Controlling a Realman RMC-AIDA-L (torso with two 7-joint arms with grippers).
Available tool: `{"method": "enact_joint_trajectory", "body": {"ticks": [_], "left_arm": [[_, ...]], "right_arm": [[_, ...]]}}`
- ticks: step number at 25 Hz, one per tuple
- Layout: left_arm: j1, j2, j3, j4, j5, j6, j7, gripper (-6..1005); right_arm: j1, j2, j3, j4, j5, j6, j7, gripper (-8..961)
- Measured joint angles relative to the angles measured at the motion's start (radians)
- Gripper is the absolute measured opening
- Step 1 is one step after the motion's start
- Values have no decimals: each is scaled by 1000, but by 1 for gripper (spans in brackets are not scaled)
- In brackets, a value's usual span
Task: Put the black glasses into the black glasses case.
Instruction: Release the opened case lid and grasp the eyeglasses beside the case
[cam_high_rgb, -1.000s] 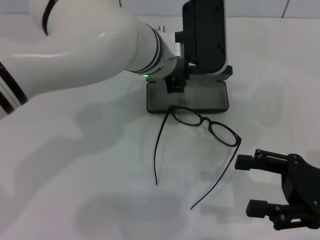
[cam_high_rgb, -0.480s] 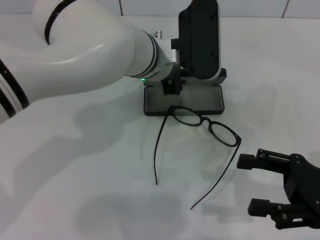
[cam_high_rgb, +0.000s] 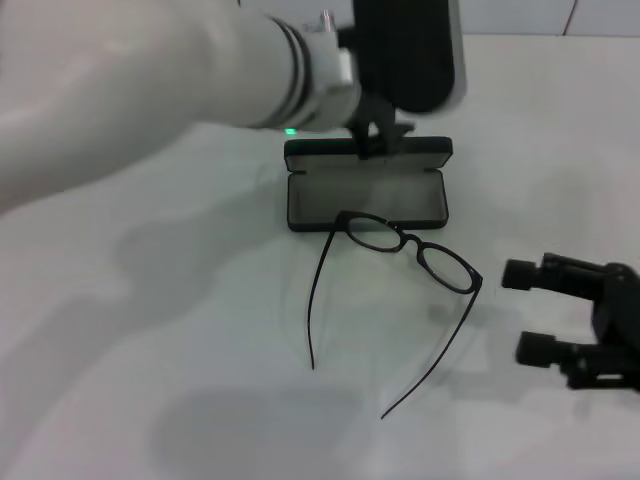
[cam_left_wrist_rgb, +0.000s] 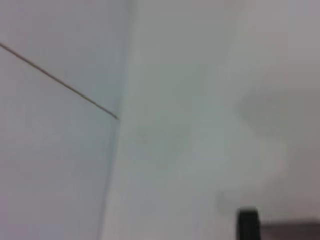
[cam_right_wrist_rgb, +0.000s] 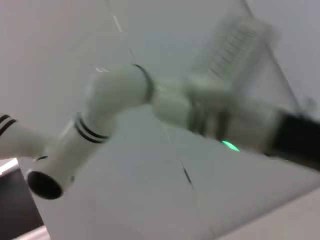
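Note:
The black glasses case (cam_high_rgb: 366, 197) lies open at the back of the white table, grey lining up, its lid (cam_high_rgb: 420, 152) leaning back behind it. The black glasses (cam_high_rgb: 412, 249) lie unfolded just in front of the case. One lens touches the case's front rim, and the long temple arms trail toward me. My left gripper (cam_high_rgb: 380, 135) hangs over the lid on its big white arm. To the right of the glasses and apart from them, my right gripper (cam_high_rgb: 528, 311) is open and holds nothing.
The white table (cam_high_rgb: 150, 340) stretches bare to the left and front of the glasses. The right wrist view shows my left arm (cam_right_wrist_rgb: 115, 100) with its green light (cam_right_wrist_rgb: 230, 146). The left wrist view shows pale surface and a thin dark line (cam_left_wrist_rgb: 60, 82).
My left arm has risen up and back from the case, so the open lid now shows. My right gripper has drawn right and away from the glasses.

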Motion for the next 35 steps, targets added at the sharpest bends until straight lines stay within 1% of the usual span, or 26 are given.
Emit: {"method": "enact_joint_trajectory", "body": {"ticks": [2, 3, 4, 5, 6, 7, 8, 10, 11, 13, 15, 17, 18, 19, 20, 21, 24, 25, 27, 30, 32, 33, 35], "left_arm": [[71, 1, -59, 127, -94, 6, 5, 421], [107, 3, -99, 183, -164, 4, 13, 420], [161, 3, -172, 248, -310, 0, 48, 419], [194, 4, -214, 267, -409, -1, 90, 418], [215, 4, -239, 274, -481, 0, 122, 417], [244, 4, -275, 279, -583, 4, 168, 416], [283, 5, -318, 273, -701, 16, 222, 415], [334, 6, -368, 243, -851, 40, 294, 392], [368, 6, -395, 209, -940, 61, 347, 381], [420, 6, -431, 127, -1077, 98, 451, 358], [450, 6, -460, 20, -1194, 144, 554, 335], [454, 6, -492, -112, -1301, 216, 657, 312], [452, 6, -498, -139, -1320, 230, 676, 300], [447, 6, -513, -222, -1378, 274, 750, 300], [442, 6, -528, -291, -1417, 310, 810, 301], [438, 6, -543, -349, -1443, 342, 855, 302], [426, 7, -607, -507, -1483, 445, 945, 303], [423, 7, -624, -546, -1484, 472, 961, 303], [417, 8, -652, -631, -1485, 533, 1006, 302], [415, 9, -668, -709, -1486, 573, 1066, 300], [416, 9, -670, -745, -1486, 577, 1092, 299], [417, 9, -670, -764, -1487, 577, 1104, 299], [416, 9, -671, -800, -1488, 578, 1130, 298]], "right_arm": [[-20, -1, 4, -132, -11, 0, 105, 778], [-33, 0, 4, -224, -28, 2, 159, 778], [-42, 3, 5, -314, -59, 11, 213, 777], [-46, 6, 8, -444, -121, 38, 317, 777], [-43, 6, 9, -497, -149, 51, 357, 777], [-36, 6, 10, -554, -185, 67, 416, 776], [-18, 4, 10, -626, -234, 88, 498, 776], [28, -2, 10, -719, -324, 100, 604, 735], [51, -4, 10, -744, -353, 101, 638, 714], [115, -15, 10, -776, -426, 102, 716, 673], [193, -38, 10, -761, -494, 100, 793, 627], [282, -70, 5, -701, -567, 96, 860, 578], [322, -81, 4, -665, -607, 96, 881, 553], [357, -88, 5, -631, -638, 96, 893, 529], [389, -90, 8, -599, -670, 99, 897, 504], [421, -91, 8, -567, -697, 106, 898, 505], [515, -82, 1, -453, -783, 146, 897, 506], [553, -72, -1, -410, -817, 167, 895, 506], [596, -58, -9, -353, -854, 195, 894, 507], [653, -35, -55, -285, -885, 246, 896, 507], [684, -18, -99, -255, -901, 286, 904, 507], [702, -4, -124, -238, -918, 312, 912, 507], [724, 10, -145, -215, -934, 341, 919, 506]]}}
